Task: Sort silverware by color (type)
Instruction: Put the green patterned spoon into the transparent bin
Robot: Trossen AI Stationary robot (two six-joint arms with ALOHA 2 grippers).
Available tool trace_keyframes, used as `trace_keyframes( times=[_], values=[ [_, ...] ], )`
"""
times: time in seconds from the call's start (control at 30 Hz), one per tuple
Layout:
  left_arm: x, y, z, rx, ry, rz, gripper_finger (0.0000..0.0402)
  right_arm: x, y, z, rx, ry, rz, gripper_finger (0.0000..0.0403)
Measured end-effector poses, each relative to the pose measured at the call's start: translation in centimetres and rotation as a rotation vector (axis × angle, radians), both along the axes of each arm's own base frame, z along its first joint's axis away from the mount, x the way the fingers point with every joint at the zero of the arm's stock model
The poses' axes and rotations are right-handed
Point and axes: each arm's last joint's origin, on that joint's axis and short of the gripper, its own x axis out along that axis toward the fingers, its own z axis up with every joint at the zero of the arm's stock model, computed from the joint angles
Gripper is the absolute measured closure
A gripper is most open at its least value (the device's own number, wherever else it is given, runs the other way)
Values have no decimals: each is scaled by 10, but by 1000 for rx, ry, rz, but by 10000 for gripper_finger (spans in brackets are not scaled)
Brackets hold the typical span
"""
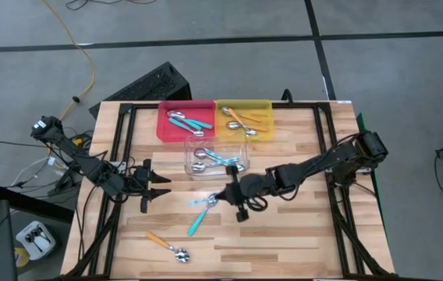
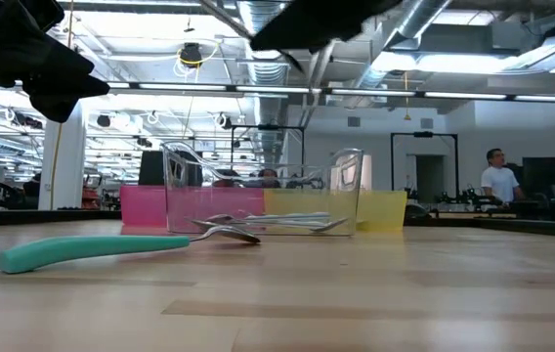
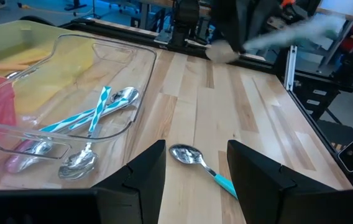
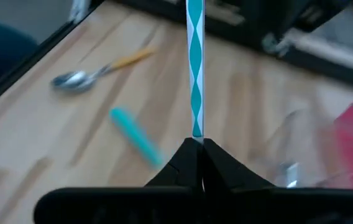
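right claw point(image 4: 196, 144) pinches striped spoon point(image 4: 195, 68)

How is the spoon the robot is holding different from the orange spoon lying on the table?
The striped spoon has a teal-and-white handle and is pinched in the right gripper, off the table. The orange spoon has a plain orange handle and lies flat on the wood, with nothing touching it. Both have slim handles.

The tabletop point(image 1: 299, 234) is pale planked wood, smooth with a faint sheen. The spoons point(image 3: 192, 155) have mirror-bright metal bowls and matt plastic handles, while the clear tray point(image 3: 136, 68) is glossy see-through plastic. Both claws point(image 3: 195, 180) look like matt black plastic.
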Motion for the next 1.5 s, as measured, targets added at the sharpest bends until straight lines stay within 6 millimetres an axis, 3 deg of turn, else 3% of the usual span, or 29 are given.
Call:
trace_keyframes(
  times=[0.2,0.43,0.67,0.9,1.1,1.5],
  values=[
    [0,1,0,6,-4,23,246,11,-34,11,-46,-123,-107,374],
    [0,1,0,6,-5,23,246,13,-79,5,-58,-49,-217,369],
    [0,1,0,6,-5,27,246,7,-106,-8,3,93,-307,372],
    [0,1,0,8,-10,52,246,19,-124,-37,27,144,-367,370],
    [0,2,0,-5,-10,56,246,18,-137,-58,77,237,-441,369],
    [0,2,0,-3,-12,66,246,17,-145,-56,116,226,-485,369]
  ],
)
